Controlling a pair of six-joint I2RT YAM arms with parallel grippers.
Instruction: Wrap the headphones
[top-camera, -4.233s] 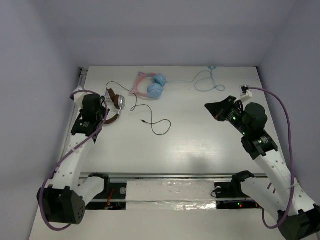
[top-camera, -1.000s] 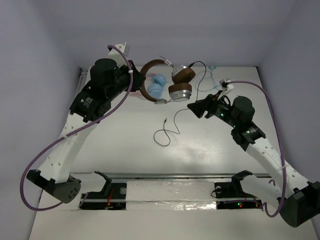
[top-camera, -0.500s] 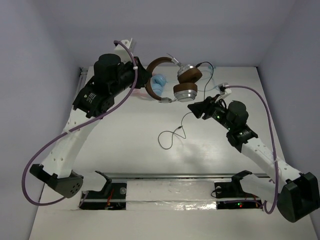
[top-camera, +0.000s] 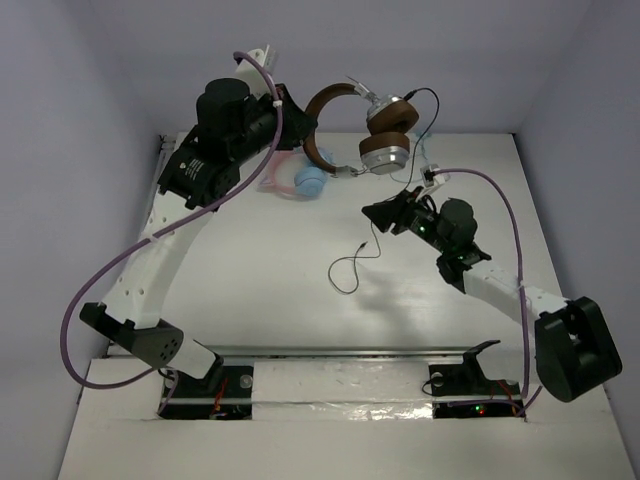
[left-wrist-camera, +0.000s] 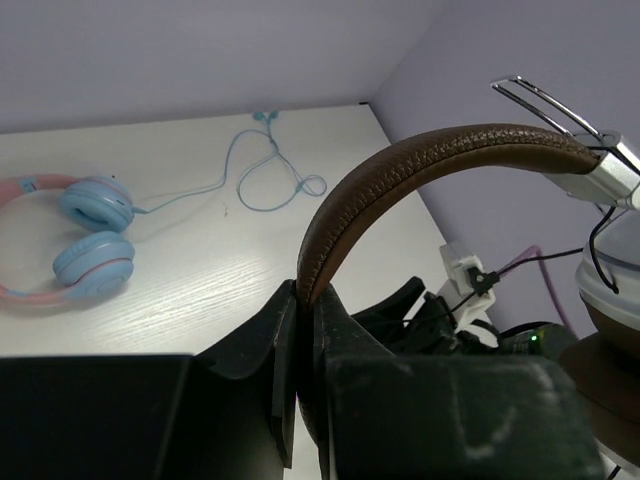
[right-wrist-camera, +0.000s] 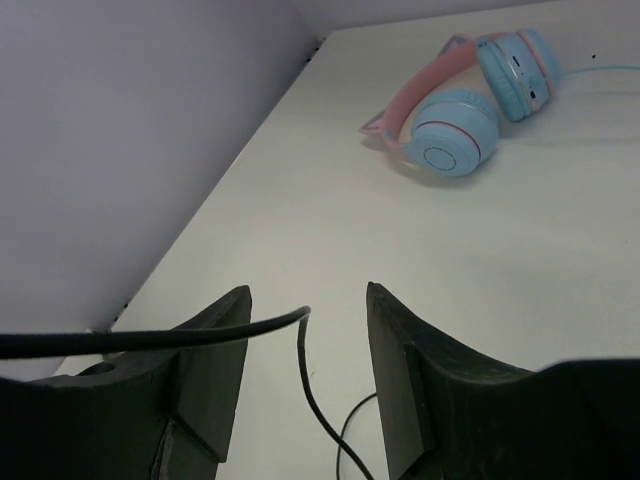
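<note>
The headphones hang in the air over the back of the table, held by their dark brown headband. My left gripper is shut on the headband's middle. The silver-grey ear cups dangle to the right. Their thin black cable drops to the table and ends in a loose loop. My right gripper is open just below the ear cups. In the right wrist view the cable lies across the left finger and bends down between the fingertips, unclamped.
Pink-and-blue cat-ear headphones lie on the table at the back, under my left arm, also seen in the wrist views. Their light blue cable curls toward the back right. Walls close in the table's left, back and right.
My left gripper has carried the headphones higher and to the right. My right gripper moved left under the ear cups and opened partway. The cable's loop slid right on the table.
</note>
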